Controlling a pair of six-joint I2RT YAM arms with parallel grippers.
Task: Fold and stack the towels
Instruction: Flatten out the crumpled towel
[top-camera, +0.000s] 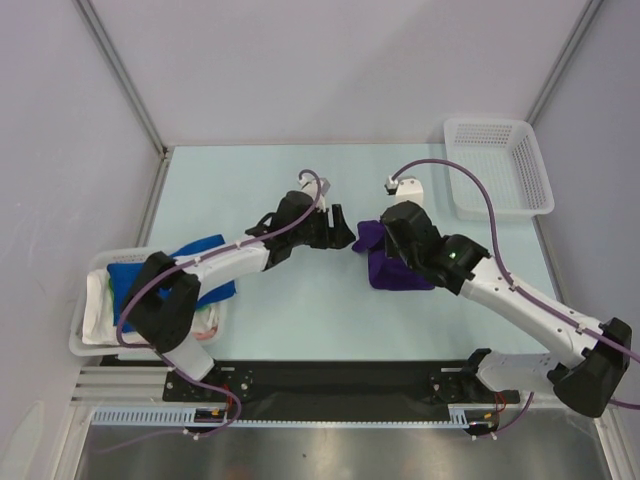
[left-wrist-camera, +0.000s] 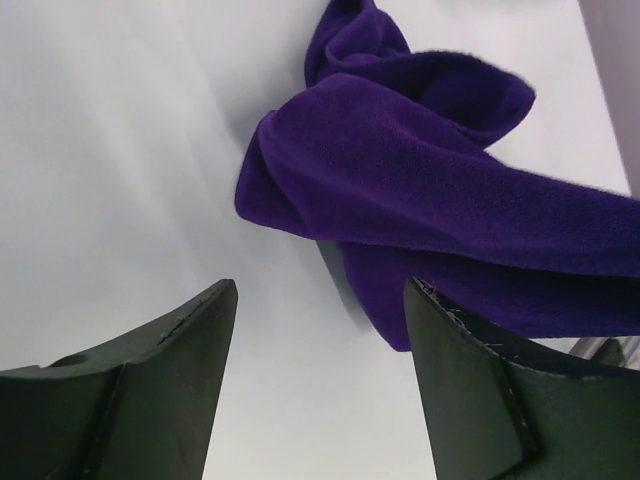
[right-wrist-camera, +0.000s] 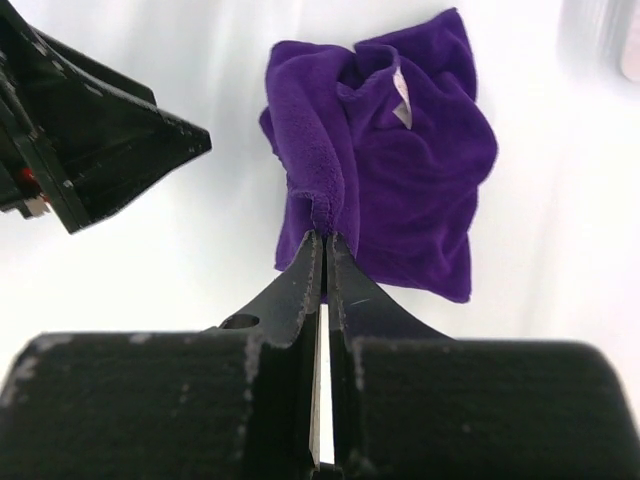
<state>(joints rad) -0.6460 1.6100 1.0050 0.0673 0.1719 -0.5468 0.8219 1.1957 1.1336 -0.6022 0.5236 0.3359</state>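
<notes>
A crumpled purple towel (top-camera: 385, 272) lies in the middle of the table. My right gripper (right-wrist-camera: 327, 235) is shut on a raised fold at the towel's (right-wrist-camera: 400, 180) near edge. My left gripper (top-camera: 340, 232) hangs just left of the towel, open, with nothing between its fingers. In the left wrist view the towel (left-wrist-camera: 400, 170) sits ahead and to the right of the left gripper (left-wrist-camera: 320, 290), reaching past the right finger. A blue towel (top-camera: 130, 280) and a white one (top-camera: 100, 305) lie in the basket on the left.
A white mesh basket (top-camera: 85, 345) at the near left holds the other towels, partly under my left arm. A second white mesh basket (top-camera: 500, 165) stands at the far right. Grey walls close in the table on three sides.
</notes>
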